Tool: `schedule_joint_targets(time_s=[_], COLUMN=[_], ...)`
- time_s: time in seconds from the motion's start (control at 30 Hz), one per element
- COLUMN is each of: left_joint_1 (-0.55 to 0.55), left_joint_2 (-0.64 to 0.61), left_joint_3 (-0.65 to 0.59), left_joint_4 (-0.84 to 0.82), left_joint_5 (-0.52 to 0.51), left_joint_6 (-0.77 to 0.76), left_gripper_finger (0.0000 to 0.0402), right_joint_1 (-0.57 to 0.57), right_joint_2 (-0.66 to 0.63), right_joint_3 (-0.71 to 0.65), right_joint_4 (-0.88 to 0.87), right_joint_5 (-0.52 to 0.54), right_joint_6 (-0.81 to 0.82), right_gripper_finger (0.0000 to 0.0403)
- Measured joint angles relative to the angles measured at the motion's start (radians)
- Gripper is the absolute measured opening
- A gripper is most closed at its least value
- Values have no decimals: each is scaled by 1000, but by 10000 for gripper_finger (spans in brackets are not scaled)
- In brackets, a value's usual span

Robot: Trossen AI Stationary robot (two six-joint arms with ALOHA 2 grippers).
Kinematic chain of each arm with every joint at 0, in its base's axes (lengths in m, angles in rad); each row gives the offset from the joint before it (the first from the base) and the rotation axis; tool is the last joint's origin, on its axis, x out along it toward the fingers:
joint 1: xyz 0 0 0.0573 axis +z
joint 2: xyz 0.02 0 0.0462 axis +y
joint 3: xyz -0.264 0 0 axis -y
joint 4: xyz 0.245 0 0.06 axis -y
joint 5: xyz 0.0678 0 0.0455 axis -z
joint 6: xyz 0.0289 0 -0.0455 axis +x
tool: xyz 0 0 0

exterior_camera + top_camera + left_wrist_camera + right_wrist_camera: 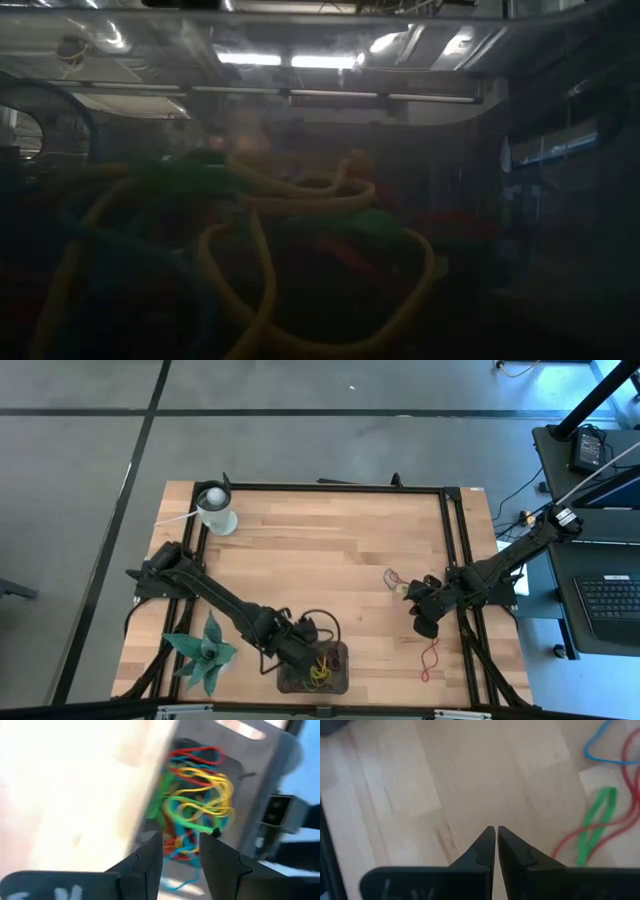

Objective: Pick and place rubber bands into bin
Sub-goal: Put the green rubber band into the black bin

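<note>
At the worktop's near edge we see the bin point(340, 678) holding a tangle of rubber bands point(321, 668); our left gripper point(181, 851) hovers beside them, fingers apart, holding nothing. Farther back near the right edge, our right gripper point(496, 832) is pinched together and empty above bare wood, close to loose bands point(594, 825).

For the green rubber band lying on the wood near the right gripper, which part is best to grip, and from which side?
Judging by the right wrist view, the green rubber band lies flat as a narrow, stretched loop. Probably come straight down and pinch across its two nearly parallel strands near the upper end, away from the red band crossing it.
</note>
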State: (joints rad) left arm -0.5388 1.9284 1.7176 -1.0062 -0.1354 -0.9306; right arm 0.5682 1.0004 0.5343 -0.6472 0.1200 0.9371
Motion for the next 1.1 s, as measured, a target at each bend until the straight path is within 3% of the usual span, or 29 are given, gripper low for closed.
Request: schedule_joint_targets(time_s=[0.2,0.37,0.5,0.63,0.73,0.93,1.1], left_joint_1=[36,86,114,146,186,259,274], left_joint_2=[-56,-83,-185,-409,-596,-906,-1068], left_joint_3=[0,-2,-116,-378,-578,-827,-910], left_joint_4=[-158,-270,-283,-115,8,76,81], left_joint_5=[-108,-161,-207,-212,-191,-126,-103], left_joint_6=[100,252,364,419,444,458,505], left_gripper_finger=[86,13,2,2,2,2,2], right_joint_1=[0,-1,-3,-20,-57,-102,-61], right_joint_2=[0,0,33,143,264,494,574], right_joint_3=[0,0,59,251,429,710,736], right_joint_4=[129,355,446,275,83,-439,-616], right_joint_5=[13,107,156,293,316,201,82], right_joint_6=[-1,-75,-192,-234,-172,247,538], right_gripper_finger=[26,25,7,6,3,14,34])
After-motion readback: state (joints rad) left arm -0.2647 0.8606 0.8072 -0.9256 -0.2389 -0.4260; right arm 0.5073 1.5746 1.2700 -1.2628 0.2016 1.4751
